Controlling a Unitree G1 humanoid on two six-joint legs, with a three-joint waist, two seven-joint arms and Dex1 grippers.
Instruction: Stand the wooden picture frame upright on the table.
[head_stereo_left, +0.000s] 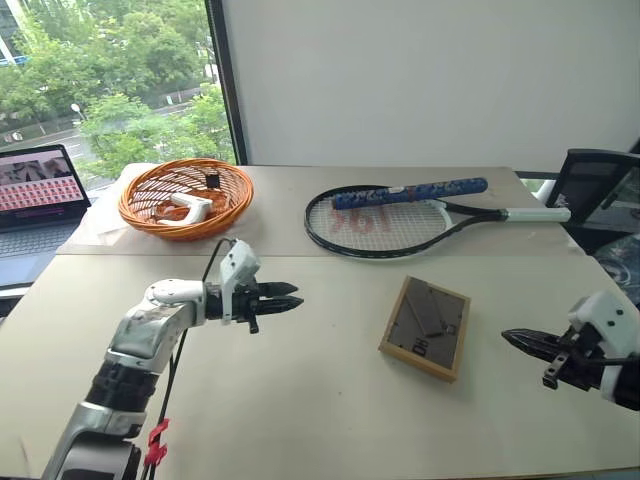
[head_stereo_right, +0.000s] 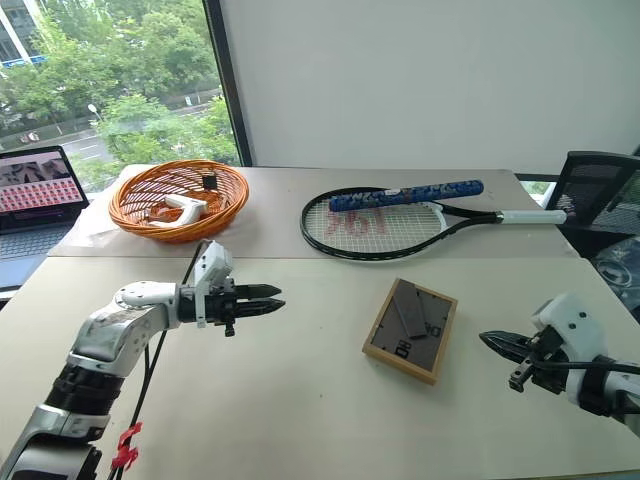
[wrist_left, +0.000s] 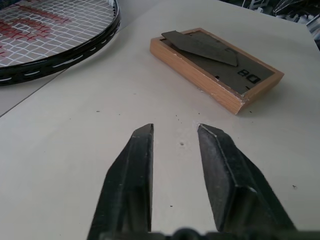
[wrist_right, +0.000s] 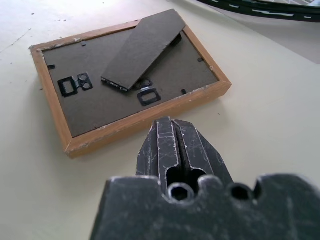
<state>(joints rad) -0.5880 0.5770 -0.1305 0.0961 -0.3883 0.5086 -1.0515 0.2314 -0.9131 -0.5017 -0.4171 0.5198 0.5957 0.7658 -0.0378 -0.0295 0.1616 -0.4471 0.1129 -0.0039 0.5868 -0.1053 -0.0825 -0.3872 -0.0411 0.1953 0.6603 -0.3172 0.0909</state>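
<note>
Wooden picture frame (head_stereo_left: 425, 328) face-down (portrait hidden); left gripper (head_stereo_left: 290, 300) parted, right gripper (head_stereo_left: 515, 340) closed, empty.

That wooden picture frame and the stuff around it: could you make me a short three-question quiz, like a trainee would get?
1. True or false: the small light-wood picture frame lies flat, dark back panel up.
2. What lies beyond it on the pale beige table? A) black-rimmed tennis racket B) book C) mug
3. Which gripper is shut: left gripper or right gripper?

Key: 1 true; 2 A; 3 right, the left one's fingers stand slightly apart.
</note>
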